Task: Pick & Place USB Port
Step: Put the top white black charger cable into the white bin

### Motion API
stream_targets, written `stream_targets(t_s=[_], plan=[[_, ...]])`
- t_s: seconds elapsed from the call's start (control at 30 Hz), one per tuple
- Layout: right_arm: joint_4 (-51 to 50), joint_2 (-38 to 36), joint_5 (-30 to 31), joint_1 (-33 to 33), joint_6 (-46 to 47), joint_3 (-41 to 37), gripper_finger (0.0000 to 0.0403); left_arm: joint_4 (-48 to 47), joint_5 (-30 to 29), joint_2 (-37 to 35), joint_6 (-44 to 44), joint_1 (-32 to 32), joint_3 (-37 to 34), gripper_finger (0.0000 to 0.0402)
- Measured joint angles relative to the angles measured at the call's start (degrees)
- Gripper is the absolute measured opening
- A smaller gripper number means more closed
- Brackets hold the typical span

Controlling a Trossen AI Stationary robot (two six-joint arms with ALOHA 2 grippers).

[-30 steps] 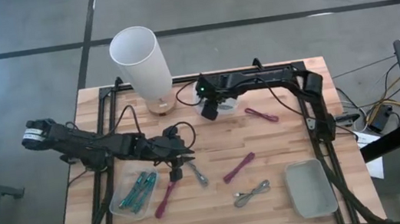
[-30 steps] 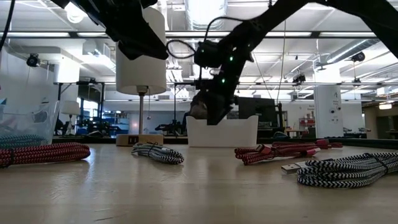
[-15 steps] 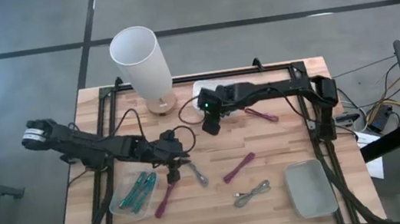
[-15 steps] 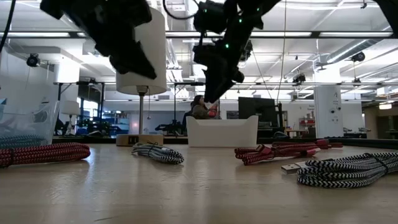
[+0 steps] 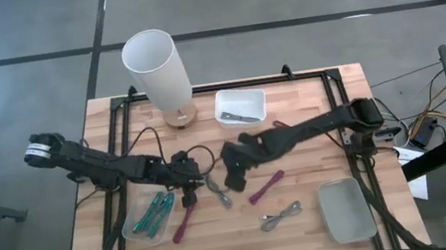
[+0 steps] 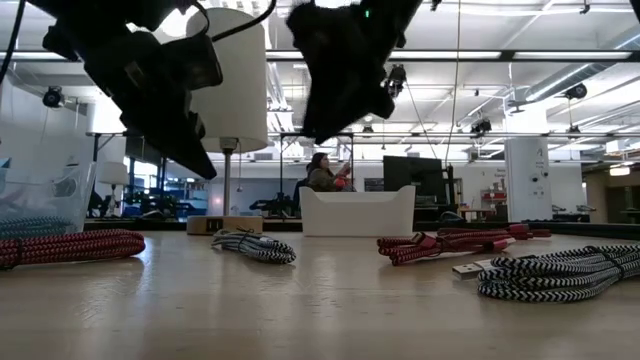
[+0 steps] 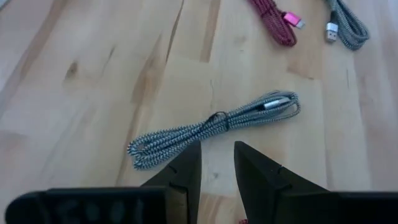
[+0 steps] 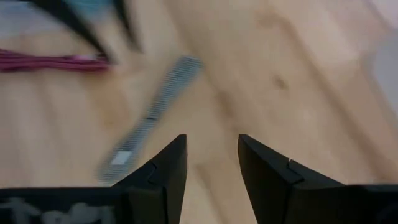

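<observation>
Several coiled USB cables lie flat on the wooden table [image 5: 313, 156]. A grey-white cable [image 5: 220, 197] lies mid-table and also shows in the left wrist view [image 7: 214, 121] and, blurred, in the right wrist view [image 8: 149, 118]. A magenta cable [image 5: 184, 221] lies left of it and another [image 5: 266, 187] right of it. A grey one [image 5: 280, 215] lies nearer the front. My left gripper [image 5: 189, 195] hovers just left of the grey-white cable, open a little [image 7: 217, 165] and empty. My right gripper [image 5: 230, 178] hovers just right of it, open [image 8: 211, 162] and empty.
A white bin [image 5: 240, 105] at the back holds a cable. A clear tray [image 5: 150, 216] with teal cables sits front left. An empty grey tray [image 5: 345, 210] sits front right. A white lamp [image 5: 159, 68] stands at the back left. A person shows in the room behind [image 6: 322, 172].
My right gripper has risen out of the white bin and swung toward the table's near edge and left, to mid-table beside the grey-white cable. My left gripper has shifted a little toward the near edge. No cable on the table has moved.
</observation>
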Motion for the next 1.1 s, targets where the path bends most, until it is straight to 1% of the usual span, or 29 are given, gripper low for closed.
stream_targets(t_s=[0.07,0.13,0.33,0.5,0.6,0.7,0.87,0.97,1.1], plan=[[2.65,0.00,0.02,1.95,0.54,-0.67,0.0136,0.82,0.02,0.00,0.38,-0.59,0.00,0.0094],[4.44,0.04,0.02,3.62,1.53,-1.27,0.0134,1.87,-0.01,0.00,3.29,-1.56,0.00,0.0094],[4.98,0.04,0.15,7.96,5.72,-2.91,0.0129,7.23,-0.32,1.63,17.12,-4.86,0.00,0.0098],[4.75,0.04,0.15,10.54,8.73,-3.63,0.0128,14.54,-1.72,7.56,22.03,-5.05,0.52,0.0129],[4.80,0.04,0.17,11.59,8.87,-3.67,0.0130,14.55,-5.88,11.73,24.83,-4.95,1.90,0.0158],[4.77,0.04,0.17,12.34,8.81,-3.67,0.0129,13.97,-9.57,15.37,25.33,-4.83,3.09,0.0187],[4.38,0.04,0.14,12.77,8.67,-3.71,0.0129,10.53,-8.96,19.90,25.50,-4.38,3.95,0.0226],[4.36,0.04,0.15,12.73,8.64,-3.74,0.0131,10.35,-8.71,21.90,25.08,-4.02,4.13,0.0237],[4.38,0.04,0.17,12.73,8.10,-3.74,0.0134,10.63,-8.53,23.81,25.20,-3.18,4.64,0.0236]])
